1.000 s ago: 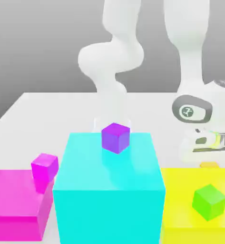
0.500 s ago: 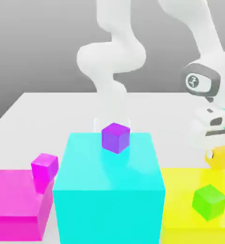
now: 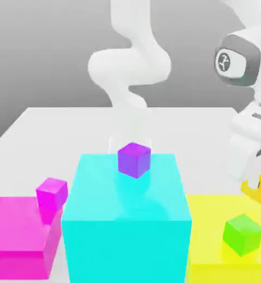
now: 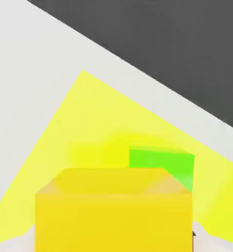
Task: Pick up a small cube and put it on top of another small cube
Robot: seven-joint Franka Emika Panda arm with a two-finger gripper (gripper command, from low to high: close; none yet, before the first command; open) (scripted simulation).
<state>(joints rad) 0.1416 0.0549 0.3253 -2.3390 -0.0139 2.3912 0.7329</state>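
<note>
Jaws (image 3: 258, 185) clamped on small orange-yellow cube (image 3: 259, 189), now lifted off table behind big yellow block (image 3: 209, 221) at right edge; green cube (image 3: 243, 234) looks the likely target.

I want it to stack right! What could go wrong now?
The orange-yellow cube hangs in the gripper above the yellow block, at the exterior view's right edge. It might slip out. The green cube is small, so a slightly off drop could topple off or knock it.
</note>
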